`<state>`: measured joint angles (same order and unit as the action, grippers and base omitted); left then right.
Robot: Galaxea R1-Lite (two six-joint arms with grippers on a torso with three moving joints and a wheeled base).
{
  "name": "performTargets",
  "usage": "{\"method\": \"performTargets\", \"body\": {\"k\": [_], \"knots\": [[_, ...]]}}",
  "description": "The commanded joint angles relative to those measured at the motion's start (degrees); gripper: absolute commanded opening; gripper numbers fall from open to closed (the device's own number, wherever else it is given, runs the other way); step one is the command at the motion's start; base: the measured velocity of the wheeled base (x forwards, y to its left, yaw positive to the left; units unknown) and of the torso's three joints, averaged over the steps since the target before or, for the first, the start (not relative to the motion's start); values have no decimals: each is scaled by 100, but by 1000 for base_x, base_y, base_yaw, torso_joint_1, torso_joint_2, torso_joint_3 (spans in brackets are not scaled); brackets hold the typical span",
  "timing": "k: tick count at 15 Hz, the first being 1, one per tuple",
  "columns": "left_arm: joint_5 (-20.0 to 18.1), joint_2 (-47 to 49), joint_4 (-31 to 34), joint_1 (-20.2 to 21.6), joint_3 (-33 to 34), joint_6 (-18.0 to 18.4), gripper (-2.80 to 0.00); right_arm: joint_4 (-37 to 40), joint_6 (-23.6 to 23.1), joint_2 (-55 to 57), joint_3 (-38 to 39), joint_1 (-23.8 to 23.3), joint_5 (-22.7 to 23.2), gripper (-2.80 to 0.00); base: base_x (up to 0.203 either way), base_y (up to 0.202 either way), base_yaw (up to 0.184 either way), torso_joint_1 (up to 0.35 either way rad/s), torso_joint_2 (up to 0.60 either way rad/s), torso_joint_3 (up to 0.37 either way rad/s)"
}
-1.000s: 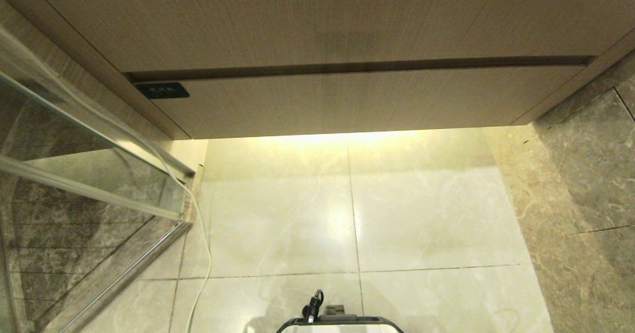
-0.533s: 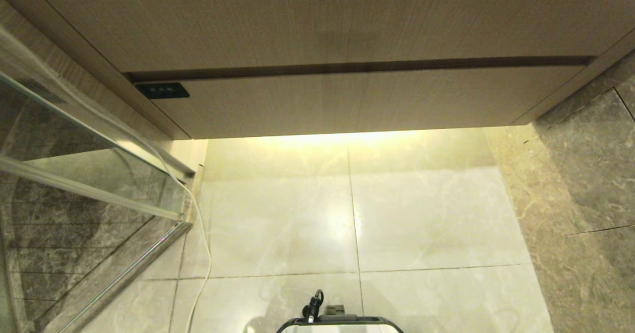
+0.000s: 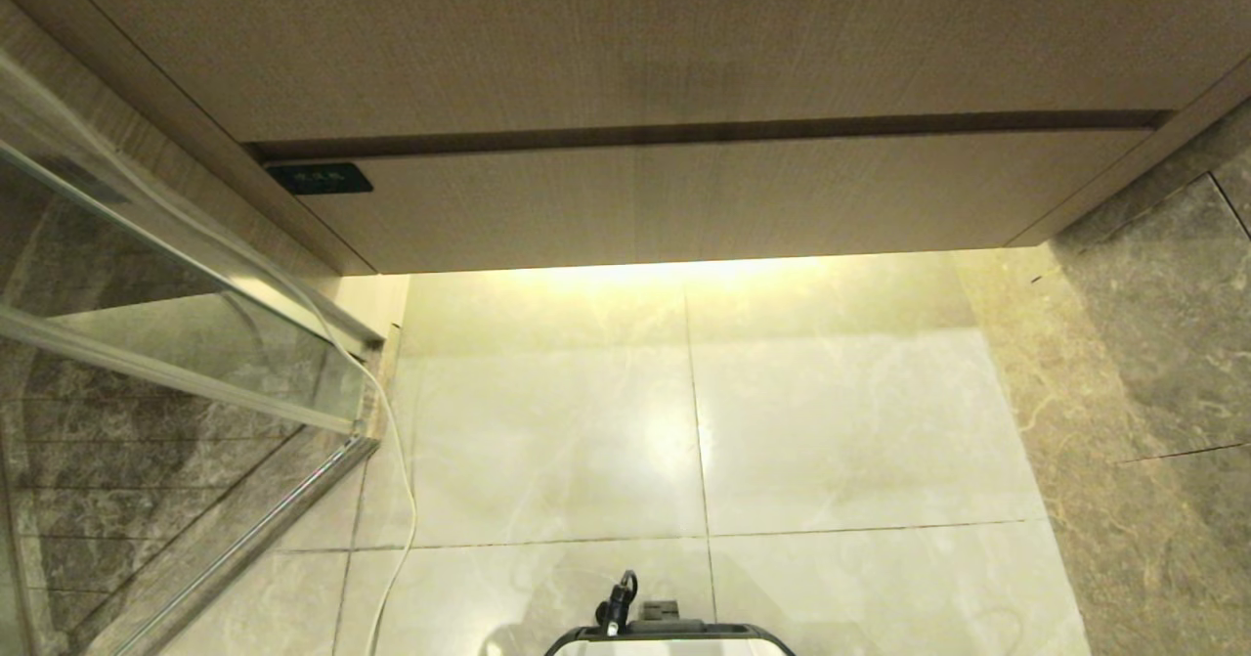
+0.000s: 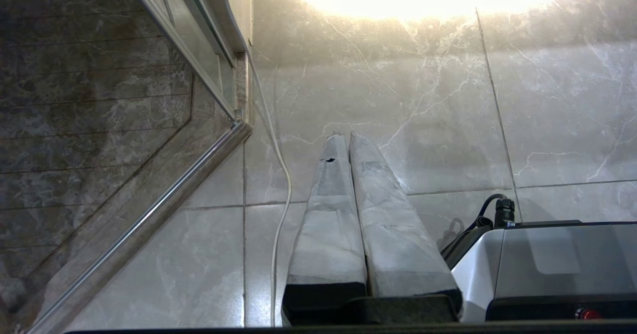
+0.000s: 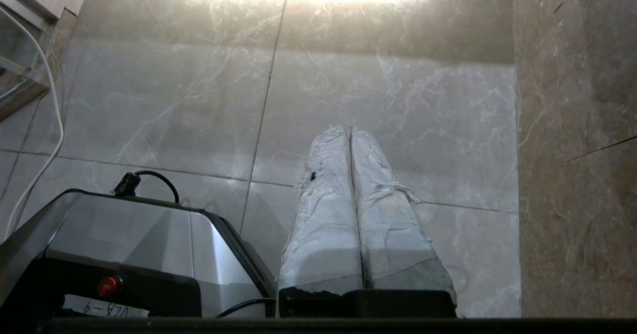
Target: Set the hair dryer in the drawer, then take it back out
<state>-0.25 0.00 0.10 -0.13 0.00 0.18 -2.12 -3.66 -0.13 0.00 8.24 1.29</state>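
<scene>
The drawer [image 3: 723, 196] is shut: a wide light-brown wood-grain front with a small dark label [image 3: 320, 179] at its left end, under a plain wood panel. The hair dryer is out of view; only a white cord [image 3: 401, 500] runs down the floor by the glass, also in the left wrist view as the cord [image 4: 281, 194]. My left gripper [image 4: 344, 136] hangs shut over the floor tiles, holding nothing. My right gripper [image 5: 349, 129] is likewise shut and empty above the tiles. Neither gripper shows in the head view.
A glass shower screen with a metal rail [image 3: 195, 382] stands at the left. A dark marble wall [image 3: 1153, 382] bounds the right side. My own base [image 3: 669, 636] sits at the bottom edge. Glossy pale floor tiles [image 3: 831, 421] lie before the drawer.
</scene>
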Motion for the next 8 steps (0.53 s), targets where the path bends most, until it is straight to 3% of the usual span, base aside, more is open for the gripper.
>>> {"method": "performTargets", "body": {"k": [1, 8], "knots": [[-1, 0, -1, -2, 9, -1, -280, 10, -12, -216, 62, 2, 3, -280, 0, 0, 0, 0, 0, 0], [-1, 0, -1, -4, 6, -1, -280, 1, -3, -216, 70, 2, 3, -280, 0, 0, 0, 0, 0, 0]]}}
